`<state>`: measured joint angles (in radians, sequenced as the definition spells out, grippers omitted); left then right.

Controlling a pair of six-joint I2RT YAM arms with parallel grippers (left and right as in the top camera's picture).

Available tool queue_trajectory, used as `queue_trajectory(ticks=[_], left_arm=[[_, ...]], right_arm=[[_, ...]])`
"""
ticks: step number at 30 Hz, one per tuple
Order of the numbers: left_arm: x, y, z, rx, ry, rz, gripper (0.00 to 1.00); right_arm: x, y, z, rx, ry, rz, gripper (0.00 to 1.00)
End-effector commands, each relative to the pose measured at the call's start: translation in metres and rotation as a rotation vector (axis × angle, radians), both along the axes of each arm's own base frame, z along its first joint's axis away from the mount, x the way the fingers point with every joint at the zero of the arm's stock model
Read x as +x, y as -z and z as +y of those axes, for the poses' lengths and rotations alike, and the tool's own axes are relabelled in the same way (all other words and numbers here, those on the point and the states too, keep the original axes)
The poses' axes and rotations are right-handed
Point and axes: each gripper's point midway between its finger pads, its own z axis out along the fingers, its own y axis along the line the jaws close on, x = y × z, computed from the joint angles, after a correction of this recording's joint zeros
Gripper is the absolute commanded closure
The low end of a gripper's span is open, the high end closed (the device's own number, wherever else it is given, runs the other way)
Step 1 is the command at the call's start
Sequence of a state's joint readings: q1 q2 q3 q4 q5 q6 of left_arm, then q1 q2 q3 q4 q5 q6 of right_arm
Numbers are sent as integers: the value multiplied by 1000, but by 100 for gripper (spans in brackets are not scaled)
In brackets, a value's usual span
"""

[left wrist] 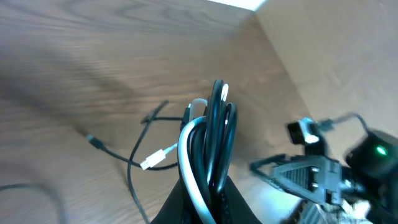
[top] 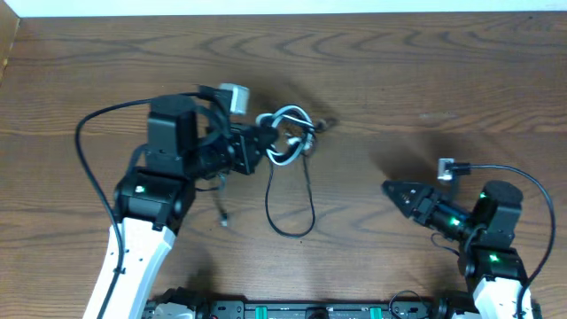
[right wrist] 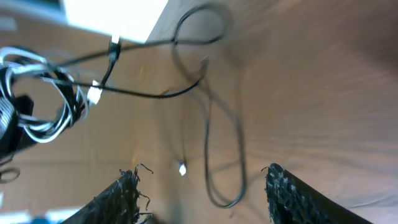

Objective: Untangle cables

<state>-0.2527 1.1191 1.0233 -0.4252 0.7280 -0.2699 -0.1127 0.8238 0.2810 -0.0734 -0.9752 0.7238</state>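
Note:
The cables (top: 291, 131) are a looped bundle of white and black cord, and my left gripper (top: 269, 146) is shut on them well above the table. In the left wrist view the white and black strands (left wrist: 208, 137) rise out of the shut left gripper (left wrist: 208, 202). A white plug (left wrist: 152, 163) dangles beside them. One long black loop (top: 306, 208) trails from the bundle toward the front. My right gripper (top: 396, 190) hovers to the right of the bundle, apart from it. Its fingers (right wrist: 292, 193) stand wide apart, so the right gripper (right wrist: 202, 190) is open and holds nothing; the loop (right wrist: 224, 180) lies beyond it.
A thin black cord end (top: 223, 219) dangles above the wooden table (top: 425, 71) below my left wrist. The table's far edge (top: 283, 12) runs along the top. The arm bases (top: 301, 310) sit at the front edge.

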Motion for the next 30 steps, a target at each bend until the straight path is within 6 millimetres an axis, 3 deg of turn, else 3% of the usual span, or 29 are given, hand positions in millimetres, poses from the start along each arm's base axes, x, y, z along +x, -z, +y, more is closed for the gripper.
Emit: queue_trajectory(ticks=[1,4,7,10,14,18,25,30], left_arm=[[-14,-12,-24,-5,113,-72,92],[-25,-16,-41,8,193,-127,93],[-34,-16,-51,25,251,-169,92],[-34,-14,-51,38,251,-175,92],[-35,-12,-50,42,252,-161,92],[-41,-3,-48,55,257,-108,92],[-52,10,-44,74,267,-30,92],[-53,9,-45,55,256,-1,92]], right_arm=[[-7,-14,18,40,-77,-10,36],[-9,-19,27,34,-117,-50,35],[-11,-30,37,-29,-203,-224,28],[-14,-34,45,-115,-286,-406,24],[-18,-39,53,-182,-357,-566,32],[-21,-48,62,-210,-403,-690,31],[-20,-67,69,-221,-409,-823,28],[-9,-70,67,-263,-350,-846,35]])
